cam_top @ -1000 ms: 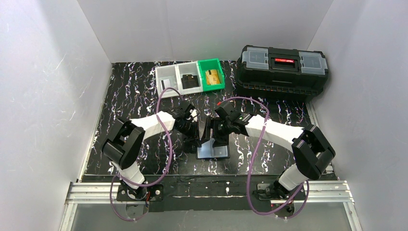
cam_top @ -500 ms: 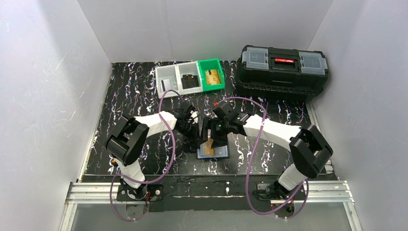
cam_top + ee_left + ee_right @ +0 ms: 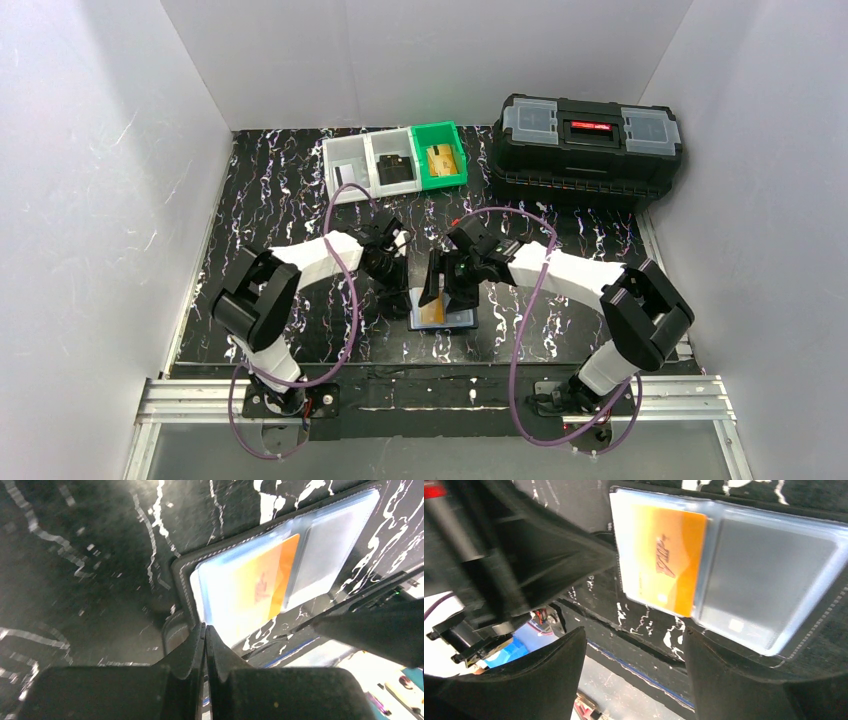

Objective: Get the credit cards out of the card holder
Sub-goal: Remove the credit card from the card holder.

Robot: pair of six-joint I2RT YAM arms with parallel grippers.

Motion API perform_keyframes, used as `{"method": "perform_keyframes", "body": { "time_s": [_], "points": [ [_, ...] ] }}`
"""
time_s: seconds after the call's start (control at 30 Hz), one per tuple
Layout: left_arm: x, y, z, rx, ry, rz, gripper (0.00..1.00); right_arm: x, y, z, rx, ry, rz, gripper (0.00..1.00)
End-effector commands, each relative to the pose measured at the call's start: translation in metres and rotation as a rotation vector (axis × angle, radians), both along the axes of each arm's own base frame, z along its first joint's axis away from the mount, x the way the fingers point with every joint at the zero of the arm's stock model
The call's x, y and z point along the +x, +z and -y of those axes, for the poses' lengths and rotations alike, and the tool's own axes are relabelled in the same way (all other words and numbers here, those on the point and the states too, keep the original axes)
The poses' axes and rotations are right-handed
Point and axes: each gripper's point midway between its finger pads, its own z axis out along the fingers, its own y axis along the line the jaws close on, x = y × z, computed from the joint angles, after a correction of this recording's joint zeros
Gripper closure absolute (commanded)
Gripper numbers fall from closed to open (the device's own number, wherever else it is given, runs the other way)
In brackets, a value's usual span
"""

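Observation:
The card holder (image 3: 461,318) lies open on the table, pale clear pockets up. It also shows in the left wrist view (image 3: 330,535) and the right wrist view (image 3: 824,615). A gold-orange credit card (image 3: 435,312) (image 3: 669,560) (image 3: 262,587) lies tilted at its left pocket, reaching to the fold. A whitish-silver card (image 3: 769,575) sits in the right pocket. My left gripper (image 3: 394,276) (image 3: 205,628) is shut, its tips at the holder's left edge. My right gripper (image 3: 446,286) (image 3: 634,635) is open wide just above the holder, holding nothing.
At the back stand two grey bins (image 3: 352,147) and a green bin (image 3: 447,130), each with a card in it. A big black toolbox (image 3: 590,140) stands at the back right. White walls close in both sides.
The black leaf that stood upright between the grippers is turned aside, and the orange card now shows in the open holder. Both grippers have shifted slightly.

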Motion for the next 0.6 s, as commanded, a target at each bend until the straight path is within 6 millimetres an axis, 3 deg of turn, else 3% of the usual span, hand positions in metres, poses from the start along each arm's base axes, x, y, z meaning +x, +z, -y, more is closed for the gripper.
{"method": "perform_keyframes", "body": {
  "time_s": [0.0,0.27,0.57],
  "points": [
    [0.006,0.028,-0.026,0.094,0.006,0.11,0.98,0.005,0.006,0.005,0.056,-0.029,0.013,0.24],
    [0.008,0.052,-0.022,0.042,-0.015,0.164,0.97,0.009,-0.003,0.009,0.122,-0.06,-0.045,0.33],
    [0.012,0.044,0.008,-0.038,-0.061,0.127,0.99,0.013,-0.015,0.008,0.137,-0.068,-0.076,0.41]
  ]
}}
